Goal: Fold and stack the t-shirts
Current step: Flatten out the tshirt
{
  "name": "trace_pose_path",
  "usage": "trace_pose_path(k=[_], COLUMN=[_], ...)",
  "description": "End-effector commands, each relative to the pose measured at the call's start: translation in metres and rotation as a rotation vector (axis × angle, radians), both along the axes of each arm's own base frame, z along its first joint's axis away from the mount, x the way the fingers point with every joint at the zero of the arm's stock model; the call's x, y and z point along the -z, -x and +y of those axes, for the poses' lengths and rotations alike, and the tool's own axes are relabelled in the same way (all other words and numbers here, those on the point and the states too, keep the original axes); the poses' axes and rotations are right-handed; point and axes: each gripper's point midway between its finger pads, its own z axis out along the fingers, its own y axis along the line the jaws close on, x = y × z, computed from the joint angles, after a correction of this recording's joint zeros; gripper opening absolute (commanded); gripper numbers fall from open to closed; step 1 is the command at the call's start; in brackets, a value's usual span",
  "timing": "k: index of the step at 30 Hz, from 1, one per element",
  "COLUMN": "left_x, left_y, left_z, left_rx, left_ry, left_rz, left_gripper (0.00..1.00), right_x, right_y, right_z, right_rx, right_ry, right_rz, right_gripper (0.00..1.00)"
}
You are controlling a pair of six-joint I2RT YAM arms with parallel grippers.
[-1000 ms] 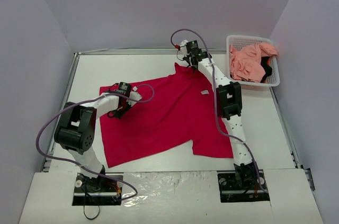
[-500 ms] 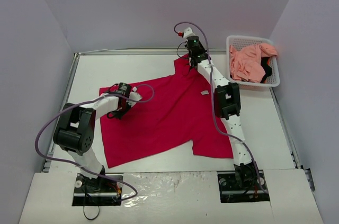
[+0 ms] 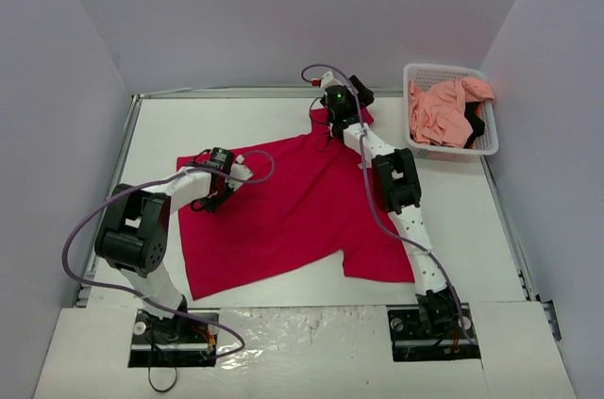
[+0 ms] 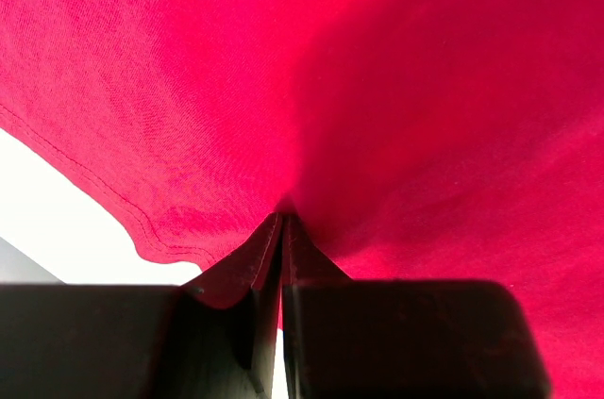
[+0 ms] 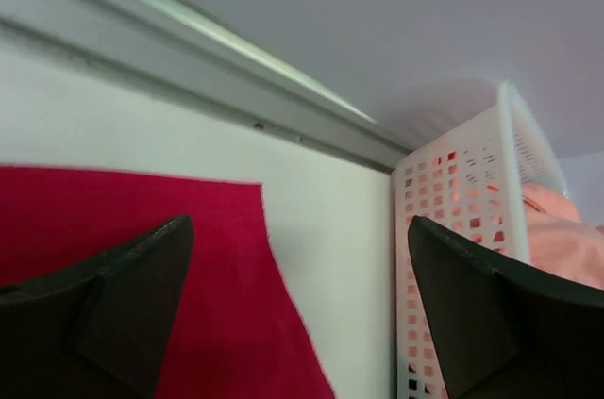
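Fingers of the left gripper (image 4: 281,229) clamp the red shirt (image 3: 283,210) at its edge; the right gripper (image 5: 300,229) holds its 2 apart over the far corner, near the basket (image 5: 453,229).

The white tubular left arm (image 3: 184,187) and its twin, the right arm (image 3: 415,241), carry chunky black joint housings (image 3: 135,229). A thin lilac cable (image 3: 68,246) loops along each. A small red spot shows at the right arm's twelve-o'clock end. The matte black wedge fingers (image 5: 123,295) are plain.
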Motion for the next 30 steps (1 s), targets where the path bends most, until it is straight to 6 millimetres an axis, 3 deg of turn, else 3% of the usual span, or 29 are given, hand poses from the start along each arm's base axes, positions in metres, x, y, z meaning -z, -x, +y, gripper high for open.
trace_pose_path(k=[1, 8, 9, 11, 12, 17, 18, 20, 21, 22, 23, 25, 26, 30], left_x=[-0.001, -0.007, -0.011, -0.018, -0.023, -0.041, -0.043, -0.048, -0.05, -0.051, -0.055, -0.051, -0.058, -0.055], left_y=[0.006, 0.0, -0.002, -0.005, -0.007, -0.017, -0.021, -0.031, -0.036, -0.04, -0.049, -0.057, -0.067, -0.084], left_z=[-0.003, -0.005, -0.006, -0.006, -0.007, -0.005, 0.0, 0.005, 0.014, 0.017, 0.02, 0.028, 0.03, 0.042], left_rx=[-0.005, -0.029, -0.03, -0.04, -0.042, -0.048, -0.065, -0.099, -0.138, -0.16, -0.179, -0.233, -0.246, -0.294], left_ry=[0.016, 0.063, 0.076, 0.091, 0.099, 0.12, 0.123, 0.143, 0.158, 0.176, 0.195, 0.269, 0.293, 0.319], left_rz=[0.012, -0.011, -0.022, -0.033, -0.045, -0.103, -0.113, -0.143, -0.152, -0.158, -0.172, -0.152, -0.166, -0.154], left_gripper=[0.02, 0.03, 0.02, 0.02, 0.02, 0.02, 0.02, 0.02, 0.02, 0.03, 0.03, 0.02, 0.03, 0.02], right_x=[-0.065, -0.077, -0.091, -0.078, -0.089, -0.091, -0.094, -0.095, -0.095, -0.08, -0.078, -0.064, -0.06, -0.039], right_y=[0.013, 0.068, 0.075, 0.09, 0.095, 0.123, 0.129, 0.141, 0.144, 0.156, 0.163, 0.18, 0.184, 0.2], right_z=[0.0, -0.011, -0.014, -0.017, -0.019, -0.024, -0.022, -0.015, -0.011, -0.003, 0.005, 0.013, 0.015, 0.019], right_rx=[0.027, 0.029, 0.042, 0.039, 0.039, 0.042, 0.031, -0.005, -0.031, -0.084, -0.127, -0.169, -0.185, -0.201], right_ry=[-0.049, -0.076, -0.106, -0.097, -0.104, -0.114, -0.127, -0.176, -0.192, -0.208, -0.229, -0.261, -0.268, -0.29], right_rz=[-0.093, 0.018, -0.003, 0.059, 0.047, 0.113, 0.125, 0.164, 0.185, 0.282, 0.325, 0.439, 0.471, 0.559], right_gripper=[0.91, 0.89, 0.89, 0.91, 0.91, 0.89, 0.81, 0.56, 0.23, 0.07, 0.0, 0.0, 0.0, 0.0])
